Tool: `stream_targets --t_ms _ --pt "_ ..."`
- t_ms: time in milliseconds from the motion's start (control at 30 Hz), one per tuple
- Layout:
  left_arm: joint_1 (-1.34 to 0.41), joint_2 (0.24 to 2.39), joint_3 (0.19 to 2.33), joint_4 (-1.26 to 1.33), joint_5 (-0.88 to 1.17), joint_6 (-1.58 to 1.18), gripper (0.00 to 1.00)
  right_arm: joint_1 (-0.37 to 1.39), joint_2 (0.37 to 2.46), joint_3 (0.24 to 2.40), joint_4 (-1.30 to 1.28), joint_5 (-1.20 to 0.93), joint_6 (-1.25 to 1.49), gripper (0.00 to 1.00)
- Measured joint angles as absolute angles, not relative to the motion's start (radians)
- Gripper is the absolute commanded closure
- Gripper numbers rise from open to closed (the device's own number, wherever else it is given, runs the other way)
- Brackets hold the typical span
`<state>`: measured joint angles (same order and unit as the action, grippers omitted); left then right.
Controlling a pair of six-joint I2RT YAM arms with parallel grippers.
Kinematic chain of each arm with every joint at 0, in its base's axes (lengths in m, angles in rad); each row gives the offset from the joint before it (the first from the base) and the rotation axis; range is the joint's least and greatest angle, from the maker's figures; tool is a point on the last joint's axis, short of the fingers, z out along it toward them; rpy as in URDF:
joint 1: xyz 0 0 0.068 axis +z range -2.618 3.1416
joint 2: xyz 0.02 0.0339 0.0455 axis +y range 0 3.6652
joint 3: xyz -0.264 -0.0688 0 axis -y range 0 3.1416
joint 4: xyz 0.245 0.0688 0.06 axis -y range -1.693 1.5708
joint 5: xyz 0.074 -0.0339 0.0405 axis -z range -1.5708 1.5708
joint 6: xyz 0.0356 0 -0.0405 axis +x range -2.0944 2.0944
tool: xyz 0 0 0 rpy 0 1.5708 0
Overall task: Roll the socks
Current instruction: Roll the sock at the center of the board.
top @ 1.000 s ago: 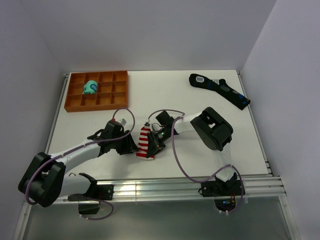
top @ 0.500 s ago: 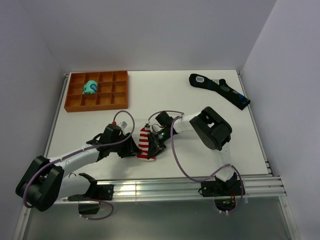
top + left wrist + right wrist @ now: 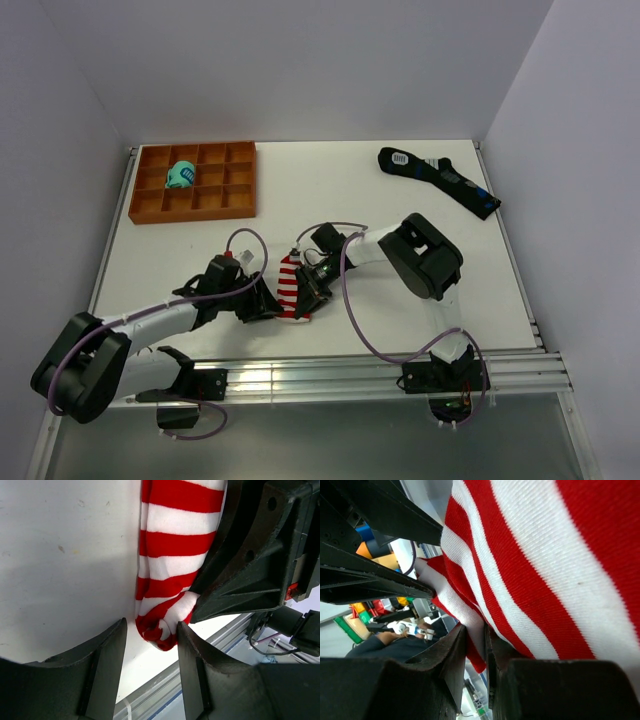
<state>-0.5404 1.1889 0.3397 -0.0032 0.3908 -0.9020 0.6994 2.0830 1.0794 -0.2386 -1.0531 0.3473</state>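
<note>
The red and white striped socks (image 3: 289, 285) lie on the white table near its front middle, with the red end curled toward the front edge. My right gripper (image 3: 309, 288) is shut on the socks' edge; in the right wrist view the striped fabric (image 3: 530, 565) is pinched between the jaws. My left gripper (image 3: 268, 303) is open at the socks' left side. In the left wrist view its fingers (image 3: 107, 655) stand on either side of the curled red end (image 3: 162, 630), not closed on it.
An orange compartment tray (image 3: 195, 180) stands at the back left with a teal sock bundle (image 3: 181, 174) in one cell. A long black sock with blue patches (image 3: 438, 178) lies at the back right. The table's front rail (image 3: 330, 370) is close to the socks.
My left gripper has moved slightly toward the front, up to the socks' curled end. The right gripper has stayed on the socks.
</note>
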Motion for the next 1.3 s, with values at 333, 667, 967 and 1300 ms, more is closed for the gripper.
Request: stream_targets --t_ms 333,667,967,1300 --pt "-0.549 1.234 0.36 0.012 0.395 -0.908 0.51 0.699 2.086 1.079 -0.239 -1.06 0.347 0.84" --pt "-0.567 1.294 0.41 -0.023 0.368 -0.921 0.64 0.697 2.088 1.074 -0.23 -1.068 0.347 0.84" --pt "-0.574 1.361 0.49 -0.117 0.342 -0.93 0.76 0.695 2.087 1.065 -0.214 -1.075 0.35 0.82" --pt "-0.586 1.471 0.641 -0.29 0.336 -0.925 0.92 0.694 2.034 0.999 -0.134 -1.039 0.378 0.69"
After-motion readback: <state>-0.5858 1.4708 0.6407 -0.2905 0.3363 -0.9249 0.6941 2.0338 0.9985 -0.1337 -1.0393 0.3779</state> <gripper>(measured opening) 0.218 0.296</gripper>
